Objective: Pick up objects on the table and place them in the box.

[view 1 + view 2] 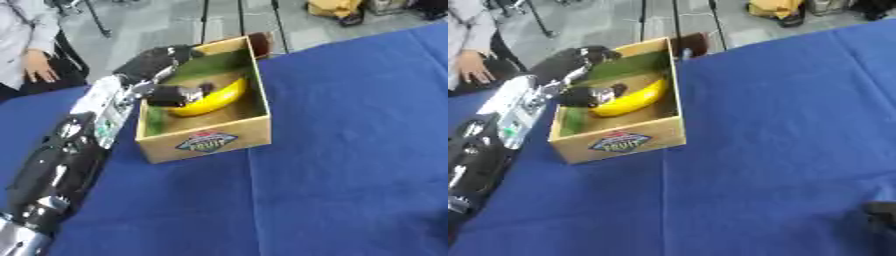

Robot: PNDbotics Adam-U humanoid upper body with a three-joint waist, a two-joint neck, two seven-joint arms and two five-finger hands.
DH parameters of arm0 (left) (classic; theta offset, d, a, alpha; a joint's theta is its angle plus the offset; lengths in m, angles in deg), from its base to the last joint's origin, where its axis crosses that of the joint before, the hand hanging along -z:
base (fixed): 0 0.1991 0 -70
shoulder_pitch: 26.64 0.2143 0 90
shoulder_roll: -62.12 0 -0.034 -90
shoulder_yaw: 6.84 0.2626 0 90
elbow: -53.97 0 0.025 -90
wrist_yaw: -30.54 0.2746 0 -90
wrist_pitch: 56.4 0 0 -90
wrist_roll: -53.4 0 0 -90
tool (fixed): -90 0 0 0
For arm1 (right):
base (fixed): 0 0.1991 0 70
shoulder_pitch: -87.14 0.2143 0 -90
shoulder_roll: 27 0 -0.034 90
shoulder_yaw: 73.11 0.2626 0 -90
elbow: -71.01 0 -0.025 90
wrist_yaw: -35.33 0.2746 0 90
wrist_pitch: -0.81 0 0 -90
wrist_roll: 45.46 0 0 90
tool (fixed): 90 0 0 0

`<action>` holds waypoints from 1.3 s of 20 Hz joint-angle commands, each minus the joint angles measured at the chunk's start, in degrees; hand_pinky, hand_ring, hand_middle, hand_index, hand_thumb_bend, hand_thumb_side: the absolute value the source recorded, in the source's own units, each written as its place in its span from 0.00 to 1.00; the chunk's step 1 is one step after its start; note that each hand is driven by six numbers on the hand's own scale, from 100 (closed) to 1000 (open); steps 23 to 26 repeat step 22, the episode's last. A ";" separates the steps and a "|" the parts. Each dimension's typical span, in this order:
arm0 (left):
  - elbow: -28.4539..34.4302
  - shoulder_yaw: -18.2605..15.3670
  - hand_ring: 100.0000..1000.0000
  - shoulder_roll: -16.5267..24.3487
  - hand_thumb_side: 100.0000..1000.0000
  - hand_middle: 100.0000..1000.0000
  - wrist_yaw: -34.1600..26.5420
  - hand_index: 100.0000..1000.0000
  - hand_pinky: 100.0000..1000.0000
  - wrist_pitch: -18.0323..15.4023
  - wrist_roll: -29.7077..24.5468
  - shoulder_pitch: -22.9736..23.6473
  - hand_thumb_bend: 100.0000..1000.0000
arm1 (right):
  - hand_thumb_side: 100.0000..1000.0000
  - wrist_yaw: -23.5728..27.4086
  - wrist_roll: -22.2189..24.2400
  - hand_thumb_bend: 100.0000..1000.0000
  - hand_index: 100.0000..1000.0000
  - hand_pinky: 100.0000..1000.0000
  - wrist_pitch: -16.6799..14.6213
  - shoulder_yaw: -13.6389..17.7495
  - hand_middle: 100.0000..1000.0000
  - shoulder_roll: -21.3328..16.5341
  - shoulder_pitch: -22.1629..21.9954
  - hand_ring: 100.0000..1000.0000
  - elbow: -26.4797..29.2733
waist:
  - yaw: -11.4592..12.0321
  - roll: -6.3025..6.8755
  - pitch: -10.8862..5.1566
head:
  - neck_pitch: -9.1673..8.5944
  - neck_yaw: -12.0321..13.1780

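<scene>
A wooden box (pixel 210 141) with a fruit label on its front stands on the blue table. Inside it lies a yellow banana (pixel 213 100) on a green and brown floor. My left arm comes up from the lower left, and my left hand (pixel 154 64) hangs over the box's left wall. Its fingers stretch along the far left rim, apart from the banana, while the thumb (pixel 178 94) hovers over the banana's left end. A dark shape at the lower right edge is my right hand (pixel 882 212); its fingers cannot be made out.
The blue tablecloth (pixel 350 150) covers the whole table to the right of and in front of the box. A person (pixel 26 45) sits past the table's far left edge. Floor and chair legs show beyond the box.
</scene>
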 commanded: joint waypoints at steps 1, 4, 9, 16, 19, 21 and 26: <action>5.57 -0.97 0.80 3.51 1.00 0.77 -4.42 0.90 0.55 2.65 2.54 -0.03 0.31 | 0.94 0.01 -0.02 0.00 0.68 0.75 0.38 -0.03 0.43 -0.75 -0.38 0.75 0.03 | 0.20 -0.57 -1.49 | 0.56 -0.35; 7.07 -0.65 0.80 3.86 1.00 0.77 -5.85 0.90 0.55 3.94 2.34 0.30 0.31 | 0.94 0.00 -0.04 0.00 0.68 0.75 0.39 -0.03 0.43 -0.75 -0.41 0.75 0.03 | 0.24 -0.57 -1.53 | 0.60 -0.36; 11.62 -4.67 0.70 4.32 0.94 0.69 -8.75 0.84 0.47 2.56 4.62 -0.13 0.17 | 0.94 0.46 -0.99 0.00 0.68 0.75 0.92 0.88 0.43 0.45 -2.15 0.75 -0.34 | 4.08 -2.99 -4.97 | 3.35 -1.83; 21.14 -6.87 0.64 -1.50 1.00 0.66 -14.61 0.82 0.41 1.93 10.47 8.78 0.13 | 0.96 1.72 -3.41 0.00 0.68 0.75 0.87 2.55 0.43 1.30 -2.03 0.75 0.00 | 8.96 -5.89 -6.92 | 5.58 -4.76; 25.14 -5.57 0.62 -3.43 1.00 0.66 -17.07 0.82 0.39 3.35 12.92 12.76 0.11 | 0.96 2.14 -4.37 0.00 0.68 0.74 0.75 3.16 0.43 1.48 -1.84 0.75 0.03 | 10.19 -6.64 -7.26 | 5.51 -5.10; 27.85 -4.44 0.62 -4.55 1.00 0.65 -18.74 0.82 0.39 3.33 14.59 15.48 0.11 | 0.96 2.32 -4.92 0.00 0.68 0.74 0.75 3.47 0.43 1.57 -1.74 0.75 0.03 | 10.80 -7.01 -7.47 | 5.45 -5.17; 29.19 -3.93 0.62 -5.00 1.00 0.65 -19.56 0.82 0.39 2.99 15.42 16.82 0.10 | 0.96 2.43 -5.13 0.00 0.68 0.74 0.71 3.54 0.43 1.61 -1.64 0.75 0.03 | 11.09 -7.30 -7.58 | 5.44 -5.25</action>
